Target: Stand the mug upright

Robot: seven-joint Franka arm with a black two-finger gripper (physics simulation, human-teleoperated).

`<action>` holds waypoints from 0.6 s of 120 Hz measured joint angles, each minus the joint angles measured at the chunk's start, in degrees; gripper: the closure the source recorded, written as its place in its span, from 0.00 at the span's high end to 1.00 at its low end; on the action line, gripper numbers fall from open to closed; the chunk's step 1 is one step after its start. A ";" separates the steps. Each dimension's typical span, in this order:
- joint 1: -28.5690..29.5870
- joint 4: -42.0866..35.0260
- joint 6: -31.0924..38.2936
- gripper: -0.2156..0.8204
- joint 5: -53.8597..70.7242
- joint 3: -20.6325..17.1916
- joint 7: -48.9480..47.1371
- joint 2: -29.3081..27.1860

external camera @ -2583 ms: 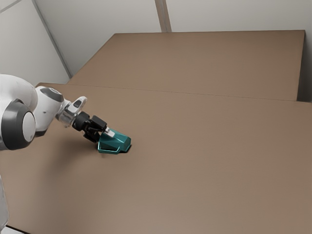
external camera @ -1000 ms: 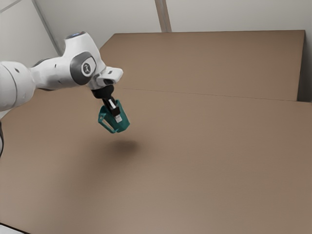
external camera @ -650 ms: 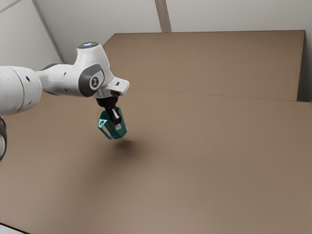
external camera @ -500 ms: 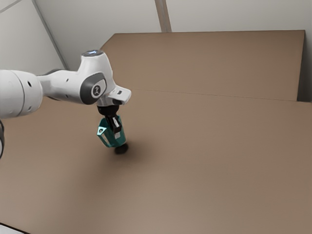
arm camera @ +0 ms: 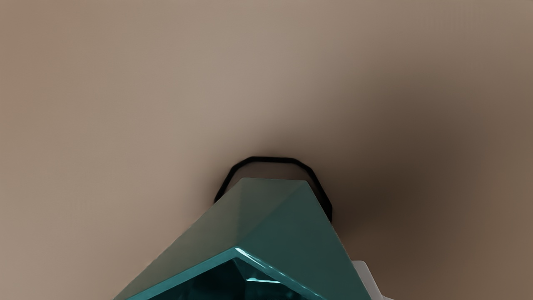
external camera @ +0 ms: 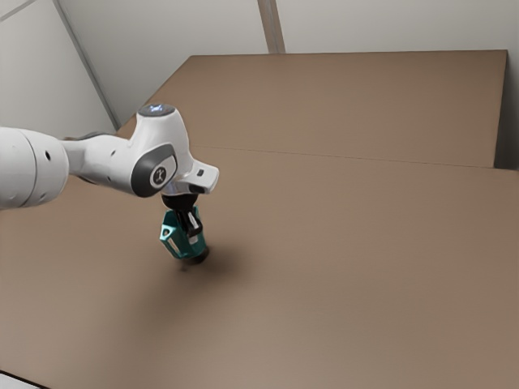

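Near the near-left part of the table, my gripper [external camera: 194, 230] points down in the exterior view and is shut on the teal faceted mug [external camera: 174, 245]. The mug stands nearly upright, its handle toward the exterior view's left, its base close to the tabletop; whether it touches cannot be told. In the wrist view the mug [arm camera: 287, 216] shows its outer wall and part of its open rim, with a dark outline on the table around its base. A pale fingertip of my gripper [arm camera: 367, 280] lies beside its wall; the other finger is hidden.
The brown tabletop [external camera: 349, 267] stretches far to the exterior view's right, with a seam across it toward the back. Pale walls [external camera: 389, 24] stand behind it. A soft shadow lies beside the mug.
The mug was lifted from lying on its side and turned toward upright in my grip. Over the latest frames my hand has lowered it toward the table, and its shadow has drawn close beneath it.
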 joint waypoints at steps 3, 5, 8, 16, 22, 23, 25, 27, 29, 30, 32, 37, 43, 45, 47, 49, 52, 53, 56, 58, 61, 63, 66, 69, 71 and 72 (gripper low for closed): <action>0.00 -0.13 0.17 0.03 0.01 -0.01 -0.18 0.00; -0.01 -0.22 0.30 0.03 0.02 -0.01 -0.30 0.00; -0.02 -0.35 0.49 0.03 0.02 -0.01 -0.48 0.00; -0.04 -0.58 0.90 0.03 0.02 0.00 -0.91 0.00; -0.03 -0.73 1.12 0.04 0.01 -0.01 -1.24 0.00; -0.03 -0.74 1.15 0.04 0.01 -0.01 -1.29 0.00; -0.03 -0.77 1.20 0.04 0.01 -0.01 -1.39 0.00; -0.03 -0.78 1.25 0.05 0.01 -0.01 -1.49 0.00; -0.03 -0.80 1.29 0.06 0.01 -0.01 -1.58 0.00; -0.03 -0.80 1.31 0.07 0.00 -0.01 -1.62 0.00; -0.04 -0.81 1.35 0.08 -0.02 -0.01 -1.70 0.00; -0.06 -0.82 1.41 0.11 -0.09 -0.01 -1.87 0.00; -0.09 -0.83 1.47 0.14 -0.14 -0.01 -2.06 -0.01; -0.09 -0.83 1.48 0.16 -0.15 -0.01 -2.11 -0.02; -0.10 -0.83 1.50 0.17 -0.17 -0.01 -2.17 -0.04; -0.10 -0.83 1.51 0.18 -0.19 -0.01 -2.22 -0.05; -0.10 -0.83 1.53 0.19 -0.21 -0.01 -2.30 -0.06; -0.10 -0.83 1.53 0.20 -0.21 -0.01 -2.32 -0.07; -0.10 -0.83 1.55 0.21 -0.22 -0.01 -2.40 -0.08; -0.10 -0.83 1.56 0.23 -0.23 -0.01 -2.44 -0.08; -0.10 -0.83 1.57 0.24 -0.24 -0.01 -2.51 -0.09; -0.11 -0.80 1.58 0.25 -0.24 -0.01 -2.55 -0.12; -0.14 -0.78 1.59 0.27 -0.26 -0.01 -2.62 -0.14; -0.18 -0.77 1.60 0.28 -0.28 -0.01 -2.68 -0.15; -0.20 -0.76 1.60 0.29 -0.29 -0.01 -2.72 -0.16; -0.21 -0.76 1.61 0.30 -0.29 -0.01 -2.74 -0.16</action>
